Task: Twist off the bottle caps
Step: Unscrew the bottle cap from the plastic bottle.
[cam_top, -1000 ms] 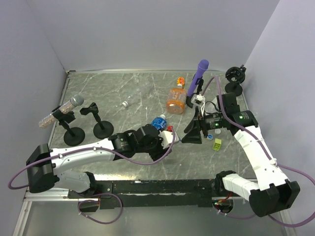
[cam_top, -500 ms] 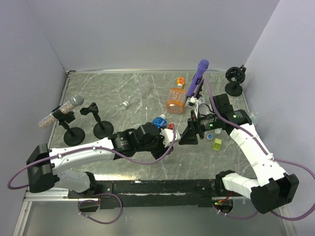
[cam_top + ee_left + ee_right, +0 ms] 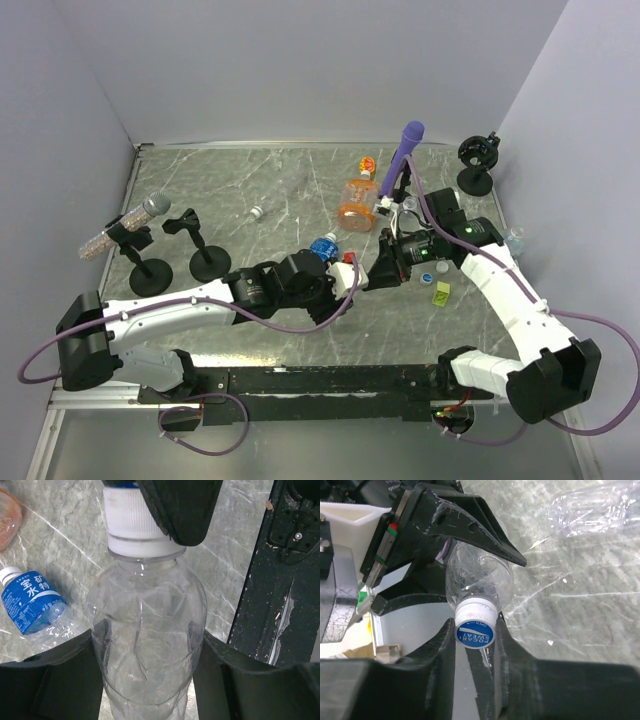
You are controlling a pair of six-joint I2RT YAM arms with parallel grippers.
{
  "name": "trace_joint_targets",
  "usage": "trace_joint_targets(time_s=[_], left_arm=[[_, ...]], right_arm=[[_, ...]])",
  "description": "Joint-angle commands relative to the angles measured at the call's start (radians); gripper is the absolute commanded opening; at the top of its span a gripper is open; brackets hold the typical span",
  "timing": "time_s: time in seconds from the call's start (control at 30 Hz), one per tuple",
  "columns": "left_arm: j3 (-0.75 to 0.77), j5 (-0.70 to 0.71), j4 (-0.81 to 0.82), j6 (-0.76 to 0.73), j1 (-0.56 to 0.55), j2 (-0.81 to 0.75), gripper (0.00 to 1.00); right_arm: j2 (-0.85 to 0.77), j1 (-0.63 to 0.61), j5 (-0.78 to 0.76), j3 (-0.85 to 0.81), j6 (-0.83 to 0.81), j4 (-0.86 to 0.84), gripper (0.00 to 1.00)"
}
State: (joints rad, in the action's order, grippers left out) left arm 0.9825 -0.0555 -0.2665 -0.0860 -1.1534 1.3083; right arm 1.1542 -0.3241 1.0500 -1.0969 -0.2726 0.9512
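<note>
My left gripper (image 3: 147,680) is shut on the body of a clear plastic bottle (image 3: 147,645), holding it above the table. Its cap (image 3: 475,630) is white-sided with a blue printed top, and my right gripper (image 3: 475,635) is shut on it, one finger pressed to each side. In the top view the two grippers meet at mid-table, left (image 3: 350,275) and right (image 3: 378,272). A blue-label bottle (image 3: 322,246) lies just behind them. The squarish orange bottle (image 3: 358,203) stands further back.
A purple stick (image 3: 403,150) rises behind my right arm. A yellow-green block (image 3: 441,293) and loose caps (image 3: 428,278) lie under my right forearm. Another clear bottle (image 3: 514,238) lies at the right wall. Black stands (image 3: 208,262) occupy the left; one (image 3: 478,165) sits back right.
My right gripper moved left toward the left gripper and closed on the cap of the held bottle. The left arm kept its grip and barely moved.
</note>
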Motion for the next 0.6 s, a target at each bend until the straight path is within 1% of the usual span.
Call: trace_joint_targets(time_s=[0.0,0.07,0.1,0.17,0.23,0.27,0.33,0.4,0.43,0.53,0.57], left_arm=[[0.042,-0.039,0.030,0.009,-0.008,-0.006,0.27],[0.039,-0.099,0.026,0.002,-0.008,-0.015,0.27],[0.039,-0.136,0.020,-0.006,-0.006,-0.018,0.26],[0.038,-0.251,0.001,-0.029,0.001,-0.024,0.25],[0.044,-0.363,-0.017,-0.037,0.017,-0.024,0.25],[0.044,-0.429,-0.025,-0.038,0.030,-0.021,0.25],[0.054,-0.519,-0.042,-0.038,0.056,-0.009,0.24],[0.070,-0.566,-0.063,-0.041,0.075,0.005,0.24],[0.076,-0.561,-0.079,-0.049,0.080,0.012,0.24],[0.099,-0.508,-0.108,-0.066,0.084,0.023,0.23],[0.100,-0.482,-0.108,-0.064,0.084,0.023,0.23]], right_arm=[[0.001,-0.016,0.035,-0.066,-0.106,0.055,0.08],[-0.010,-0.027,0.021,-0.072,-0.215,0.096,0.02],[-0.014,-0.030,0.022,-0.073,-0.297,0.122,0.00],[-0.039,-0.042,0.015,-0.066,-0.471,0.167,0.00],[-0.079,-0.052,0.028,-0.054,-0.697,0.245,0.00],[-0.103,-0.053,0.037,-0.038,-0.808,0.253,0.00],[-0.171,-0.059,0.036,0.011,-0.923,0.201,0.00],[-0.226,-0.069,0.038,0.041,-0.956,0.137,0.00],[-0.229,-0.078,0.033,0.039,-0.955,0.124,0.00],[-0.171,-0.082,0.021,-0.010,-0.910,0.155,0.00],[-0.153,-0.082,0.018,-0.026,-0.865,0.155,0.03]])
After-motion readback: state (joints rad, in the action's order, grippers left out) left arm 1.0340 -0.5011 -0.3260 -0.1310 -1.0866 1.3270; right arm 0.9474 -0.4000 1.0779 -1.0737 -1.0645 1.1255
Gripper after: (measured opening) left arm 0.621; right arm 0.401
